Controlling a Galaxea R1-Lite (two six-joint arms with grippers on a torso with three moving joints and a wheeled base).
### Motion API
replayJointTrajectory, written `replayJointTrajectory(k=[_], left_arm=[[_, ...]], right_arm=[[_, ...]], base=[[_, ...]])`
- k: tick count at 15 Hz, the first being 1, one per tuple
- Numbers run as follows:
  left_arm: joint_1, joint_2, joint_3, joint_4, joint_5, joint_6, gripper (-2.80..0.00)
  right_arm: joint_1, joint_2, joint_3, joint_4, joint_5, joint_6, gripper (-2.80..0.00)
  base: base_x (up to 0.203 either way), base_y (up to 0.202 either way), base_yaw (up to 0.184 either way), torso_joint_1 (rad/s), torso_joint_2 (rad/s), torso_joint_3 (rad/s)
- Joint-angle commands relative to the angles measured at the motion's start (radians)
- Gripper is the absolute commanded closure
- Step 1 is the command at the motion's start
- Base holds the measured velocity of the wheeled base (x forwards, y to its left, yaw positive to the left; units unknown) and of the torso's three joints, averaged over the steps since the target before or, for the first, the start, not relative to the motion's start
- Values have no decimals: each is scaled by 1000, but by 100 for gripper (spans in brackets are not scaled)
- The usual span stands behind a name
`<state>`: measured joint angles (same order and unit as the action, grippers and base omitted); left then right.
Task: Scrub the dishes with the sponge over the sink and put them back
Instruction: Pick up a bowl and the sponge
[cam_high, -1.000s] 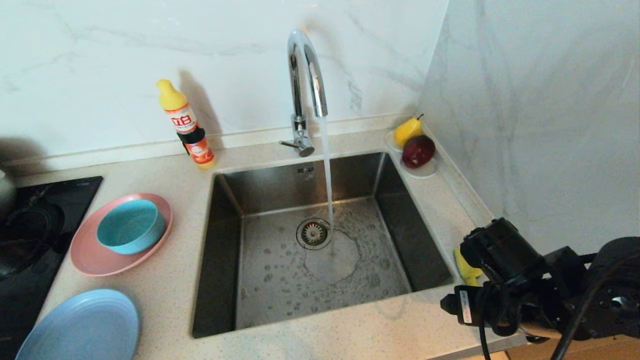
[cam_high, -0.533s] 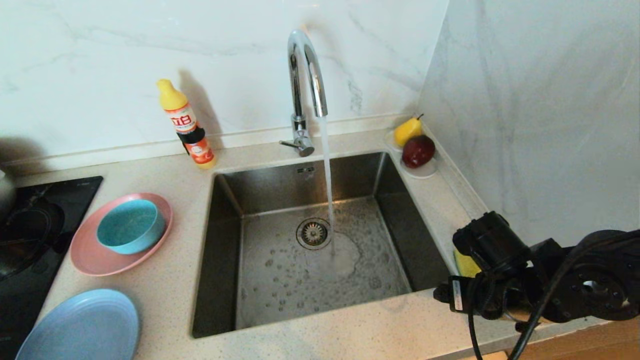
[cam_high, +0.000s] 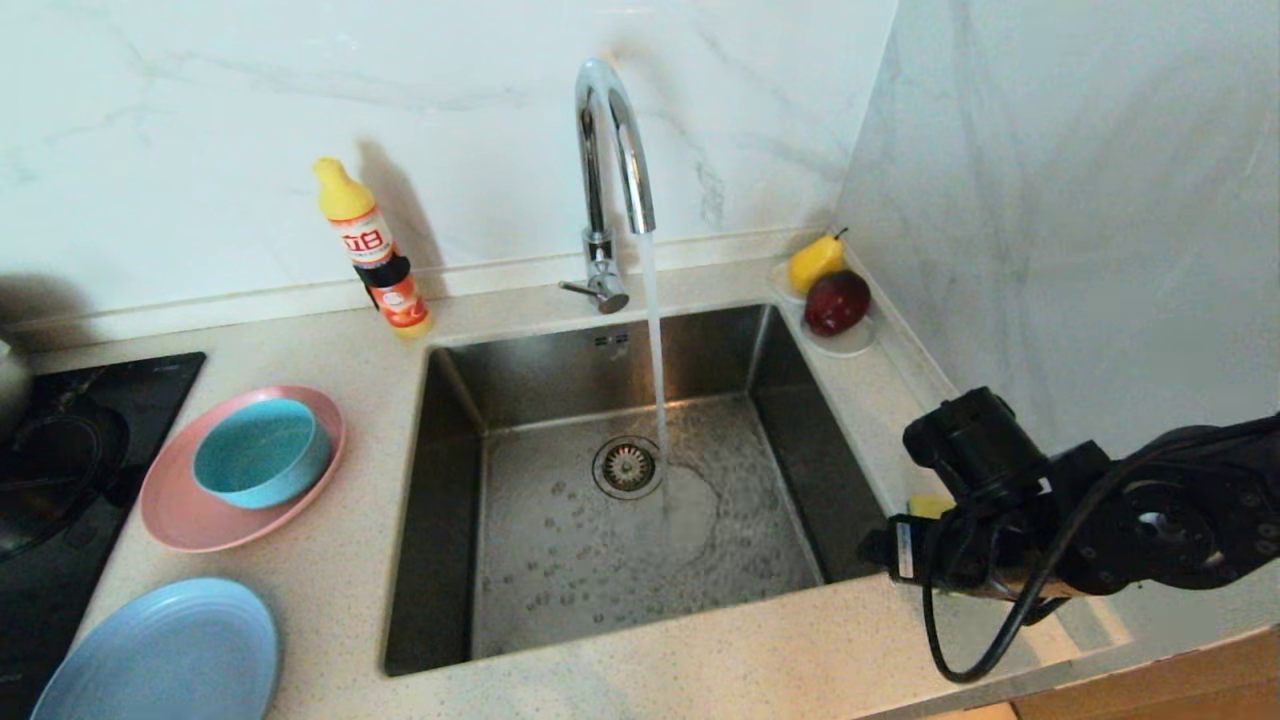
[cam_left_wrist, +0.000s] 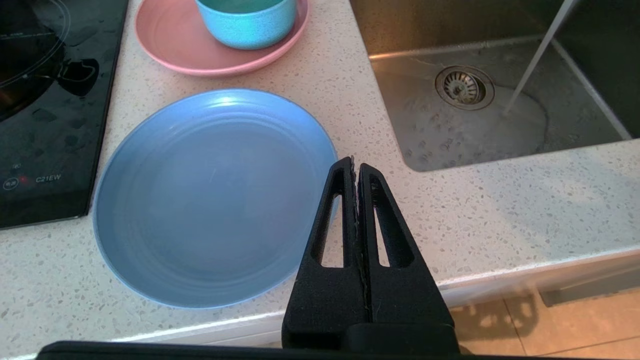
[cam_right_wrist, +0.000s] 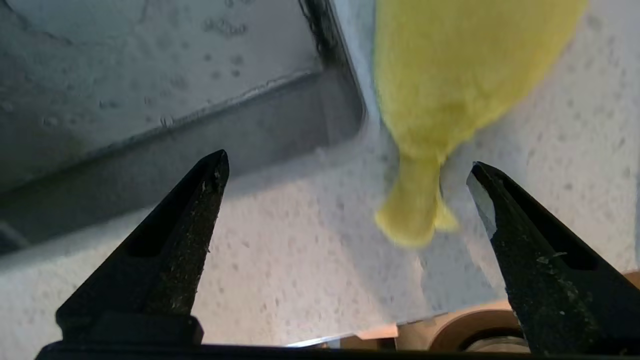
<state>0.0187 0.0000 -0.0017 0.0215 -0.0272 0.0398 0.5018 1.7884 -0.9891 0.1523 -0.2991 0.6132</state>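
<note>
The yellow sponge (cam_right_wrist: 450, 75) lies on the counter at the sink's (cam_high: 460, 450) right rim, its tail (cam_right_wrist: 415, 215) pointing between my right gripper's (cam_right_wrist: 347, 161) fingers. That gripper is open and hovers just above, touching nothing. In the head view my right arm (cam_high: 1000, 500) hides most of the sponge (cam_high: 928, 505). The teal bowl (cam_high: 262, 450) stands on the pink plate (cam_high: 180, 515) left of the sink, the light-blue plate (cam_high: 160, 655) nearer me. My left gripper (cam_left_wrist: 352, 162) is shut and empty above the counter beside the light-blue plate (cam_left_wrist: 210, 195).
Water runs from the chrome tap (cam_high: 610, 150) into the sink near the drain (cam_high: 627, 466). A detergent bottle (cam_high: 375, 250) stands at the back. A pear (cam_high: 815, 262) and a red fruit (cam_high: 837, 300) sit on a white saucer (cam_high: 850, 345). A black hob (cam_high: 60, 480) is far left; a wall rises on the right.
My right arm has moved further back along the counter's right side and now covers more of the sponge. The gripper stays open. The left arm and the dishes have not moved.
</note>
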Motion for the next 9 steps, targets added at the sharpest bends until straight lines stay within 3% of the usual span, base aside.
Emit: replayJointTrajectory(k=[1, 9], left_arm=[[1, 2, 0, 0, 0, 0, 0], [1, 2, 0, 0, 0, 0, 0]], right_arm=[[-3, 19, -19, 1, 2, 2, -280], [-72, 34, -35, 0, 52, -18, -280]], base=[[0, 0, 0, 0, 0, 0], [0, 0, 0, 0, 0, 0]])
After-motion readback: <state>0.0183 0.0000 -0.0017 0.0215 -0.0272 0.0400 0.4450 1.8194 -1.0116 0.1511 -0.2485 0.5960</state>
